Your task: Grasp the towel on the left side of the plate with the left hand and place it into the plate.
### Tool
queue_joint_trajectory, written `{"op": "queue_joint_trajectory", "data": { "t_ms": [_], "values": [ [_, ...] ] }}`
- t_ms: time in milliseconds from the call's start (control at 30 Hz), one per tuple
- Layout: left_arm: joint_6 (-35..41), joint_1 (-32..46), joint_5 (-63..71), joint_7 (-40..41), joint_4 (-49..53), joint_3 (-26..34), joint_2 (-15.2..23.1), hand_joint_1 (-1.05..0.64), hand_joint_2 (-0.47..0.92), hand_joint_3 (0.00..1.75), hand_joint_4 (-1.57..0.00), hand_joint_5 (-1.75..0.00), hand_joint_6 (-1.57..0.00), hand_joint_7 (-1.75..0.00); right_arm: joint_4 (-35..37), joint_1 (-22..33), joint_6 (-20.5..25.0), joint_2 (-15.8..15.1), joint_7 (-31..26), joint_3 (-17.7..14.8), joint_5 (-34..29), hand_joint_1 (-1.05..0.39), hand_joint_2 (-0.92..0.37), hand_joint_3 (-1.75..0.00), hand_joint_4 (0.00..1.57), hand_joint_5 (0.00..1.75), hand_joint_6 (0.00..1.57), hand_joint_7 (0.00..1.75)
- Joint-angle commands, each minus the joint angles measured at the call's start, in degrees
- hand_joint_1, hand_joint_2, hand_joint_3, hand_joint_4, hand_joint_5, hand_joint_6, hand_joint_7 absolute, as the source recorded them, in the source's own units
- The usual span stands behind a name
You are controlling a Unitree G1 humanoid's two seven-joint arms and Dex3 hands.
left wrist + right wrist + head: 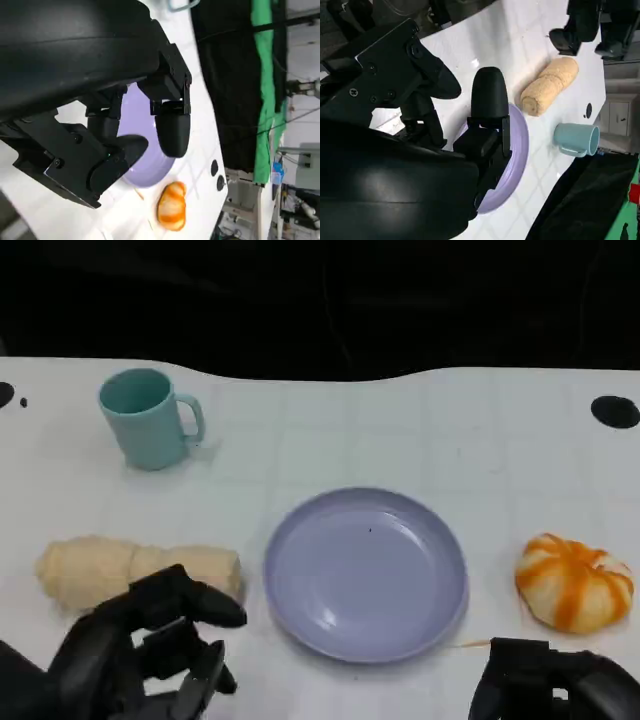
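Note:
A rolled cream towel (130, 570) lies on the white table, left of the lavender plate (366, 573). My left hand (140, 655) hovers just in front of the towel near the table's front edge, fingers apart and holding nothing. It covers a little of the towel's near side. In the right wrist view the towel (550, 85) lies beyond the plate (517, 150), with the left hand (585, 25) past it. My right hand (555, 685) hovers at the front right, fingers nearly closed and empty. The left wrist view shows the plate beyond the left hand (135, 135).
A teal mug (148, 418) stands at the back left. An orange-and-white striped bun-like object (574, 582) lies right of the plate. A dark edge runs along the table's far side, with a black hole (614, 411) at the right.

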Motion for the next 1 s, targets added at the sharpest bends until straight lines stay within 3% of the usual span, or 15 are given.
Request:
{"op": "queue_joint_trajectory", "data": {
  "t_ms": [33, 100, 233, 333, 500, 667, 1000],
  "values": [
    [-5.6, -1.3, 3.8, -0.3, 1.1, 1.5, 1.7, -0.22, 0.67, 0.61, -0.59, -1.11, -0.55, -0.66, -0.8, 0.0, 0.8, -0.2, -0.5, 0.0, -0.2, -0.07, -0.4, -1.31, 0.77, 1.75, 0.74, 1.41],
    [-7.8, -2.1, 6.1, -0.7, 1.4, 2.2, 3.3, -0.27, 0.72, 0.5, -0.55, -1.03, -0.54, -0.55, -0.9, -0.1, 1.2, 0.0, -0.6, 0.0, -0.1, -0.06, -0.4, -1.31, 0.77, 1.75, 0.74, 1.41],
    [-10.5, -3.6, 13.1, -0.3, 1.5, 2.9, 6.6, -0.41, 0.87, 0.1, -0.51, -0.84, -0.52, -0.31, -0.8, -0.2, 1.2, 0.1, -0.6, -0.1, 0.2, -0.05, -0.41, -1.31, 0.78, 1.75, 0.74, 1.41],
    [-10.8, -4.8, 21.4, 1.3, 1.1, 2.7, 8.7, -0.44, 0.86, 0.02, -0.47, -0.7, -0.52, -0.19, -0.9, -0.5, 1.3, -0.3, -0.4, -0.5, 0.0, -0.06, -0.4, -1.32, 0.78, 1.75, 0.74, 1.41],
    [-13.7, -7.4, 40.0, 3.6, 2.9, 1.0, 14.3, -0.51, 0.89, 0.01, -0.37, -0.57, -0.44, -0.08, -0.5, -0.8, 0.8, -0.4, 0.1, -1.2, 0.6, -0.06, -0.41, -1.31, 0.78, 1.74, 0.73, 1.41],
    [-12.0, -11.5, 54.1, 1.6, 4.5, -1.4, 18.6, -0.52, 0.88, 0.01, -0.28, -0.42, -0.38, -0.02, -0.3, -0.8, 0.8, -0.4, 0.0, -1.0, 0.3, -0.08, -0.41, -1.29, 0.78, 1.75, 0.73, 1.41],
    [-6.1, -22.2, 67.2, -5.9, 13.2, -8.4, 19.8, -0.57, 0.87, 0.0, -0.27, -0.25, -0.29, 0.0, -1.4, -1.3, 3.5, -0.7, -0.3, -1.2, 0.1, -0.1, -0.42, -1.29, 0.79, 1.75, 0.74, 1.41]
  ]
}}
